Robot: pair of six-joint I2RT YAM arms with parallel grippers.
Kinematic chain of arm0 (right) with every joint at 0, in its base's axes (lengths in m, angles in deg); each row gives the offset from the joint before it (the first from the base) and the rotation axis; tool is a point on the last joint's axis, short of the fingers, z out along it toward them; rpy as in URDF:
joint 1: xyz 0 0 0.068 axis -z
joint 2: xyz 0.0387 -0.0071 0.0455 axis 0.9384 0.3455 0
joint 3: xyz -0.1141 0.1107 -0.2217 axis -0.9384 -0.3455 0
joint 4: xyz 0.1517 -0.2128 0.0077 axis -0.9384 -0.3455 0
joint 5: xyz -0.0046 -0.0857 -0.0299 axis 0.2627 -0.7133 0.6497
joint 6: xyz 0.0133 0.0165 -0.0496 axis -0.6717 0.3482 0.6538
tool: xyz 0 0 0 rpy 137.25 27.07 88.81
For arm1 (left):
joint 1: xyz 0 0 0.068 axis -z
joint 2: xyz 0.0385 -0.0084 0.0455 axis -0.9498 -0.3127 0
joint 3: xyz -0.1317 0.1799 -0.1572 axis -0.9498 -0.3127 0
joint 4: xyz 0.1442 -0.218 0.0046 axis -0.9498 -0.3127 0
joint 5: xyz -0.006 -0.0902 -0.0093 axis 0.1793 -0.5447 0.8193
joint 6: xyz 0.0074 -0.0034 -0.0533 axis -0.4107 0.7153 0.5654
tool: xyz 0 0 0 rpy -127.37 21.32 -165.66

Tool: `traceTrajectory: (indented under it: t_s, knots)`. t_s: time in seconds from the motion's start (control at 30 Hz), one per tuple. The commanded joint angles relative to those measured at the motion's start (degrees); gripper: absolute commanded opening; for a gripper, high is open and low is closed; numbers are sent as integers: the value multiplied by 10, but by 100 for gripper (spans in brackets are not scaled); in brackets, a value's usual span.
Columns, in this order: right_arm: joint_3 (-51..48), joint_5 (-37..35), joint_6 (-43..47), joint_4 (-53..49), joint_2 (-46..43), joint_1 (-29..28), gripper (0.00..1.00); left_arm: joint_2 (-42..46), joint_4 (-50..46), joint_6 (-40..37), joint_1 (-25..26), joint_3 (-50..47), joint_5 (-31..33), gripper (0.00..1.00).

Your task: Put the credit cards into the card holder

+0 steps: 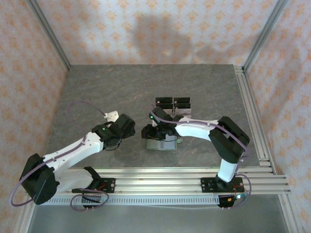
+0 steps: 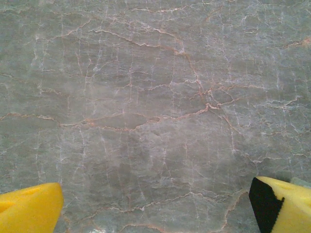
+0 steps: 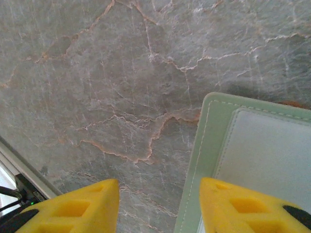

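Note:
The card holder (image 1: 161, 144) lies open on the table, sage green with a paler inner panel (image 3: 262, 155). My right gripper (image 1: 154, 130) hovers low over its left edge. In the right wrist view that gripper (image 3: 158, 206) is open: one yellow finger (image 3: 73, 208) is over bare table, the other (image 3: 248, 208) over the holder, nothing between them. Black credit cards (image 1: 173, 103) stand in a clear tiered stand just behind the holder. My left gripper (image 1: 127, 127) is to the holder's left, wide open (image 2: 155, 208) above bare table.
The grey marble table (image 1: 121, 92) stretches to patterned walls at the back and sides. Aluminium rails (image 1: 160, 177) run along the near edge and down the right side (image 1: 252, 111). The two wrists are close together at mid-table.

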Motion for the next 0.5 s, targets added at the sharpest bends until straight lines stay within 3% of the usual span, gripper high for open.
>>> traceTrajectory:
  t_s: [0.0, 0.23, 0.47]
  knots:
    - [26, -10, 20, -42, -34, 9, 47, 14, 4, -4, -3, -9, 9, 100]
    - [23, -87, 85, -162, -170, 109, 47, -29, 93, -45, 5, 8, -84, 100]
    - [55, -143, 205, -255, -175, 206, 48, -138, 120, -86, 60, 84, -114, 100]
